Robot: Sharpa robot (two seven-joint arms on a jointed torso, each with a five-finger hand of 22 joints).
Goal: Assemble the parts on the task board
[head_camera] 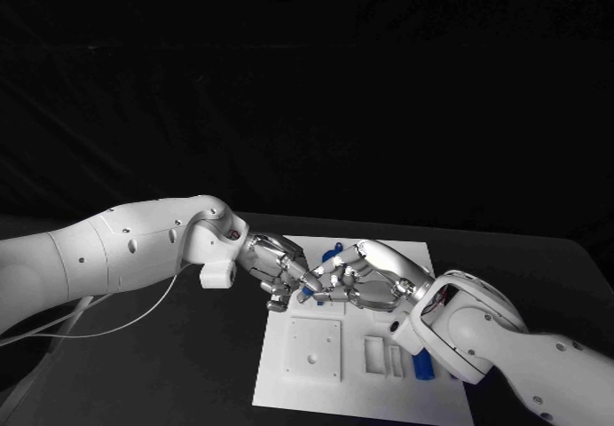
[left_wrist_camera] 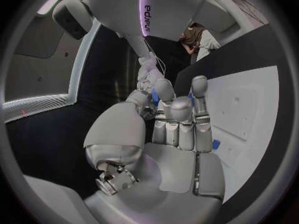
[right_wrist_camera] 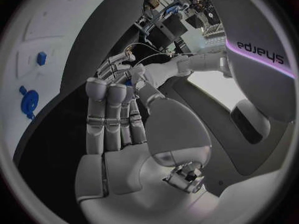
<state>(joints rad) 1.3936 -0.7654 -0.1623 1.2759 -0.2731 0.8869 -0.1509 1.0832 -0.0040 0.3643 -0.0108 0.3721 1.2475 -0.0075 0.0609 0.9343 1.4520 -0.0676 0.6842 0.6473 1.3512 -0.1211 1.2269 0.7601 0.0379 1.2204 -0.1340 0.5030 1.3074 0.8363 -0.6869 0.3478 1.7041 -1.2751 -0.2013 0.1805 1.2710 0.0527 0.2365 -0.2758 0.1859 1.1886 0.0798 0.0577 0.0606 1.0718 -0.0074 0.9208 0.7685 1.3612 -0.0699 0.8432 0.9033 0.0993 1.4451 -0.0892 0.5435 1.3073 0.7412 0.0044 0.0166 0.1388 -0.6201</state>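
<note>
Hands meet fingertip to fingertip over the task board: my left hand at nine o'clock and right hand at three both pinch one small blue part. Another blue part lies at five o'clock.

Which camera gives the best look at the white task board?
The head view: the task board lies nearly whole there, with its recesses and blue parts. The left wrist view shows one stretch of it past the fingers; the right wrist view a curved edge.
</note>
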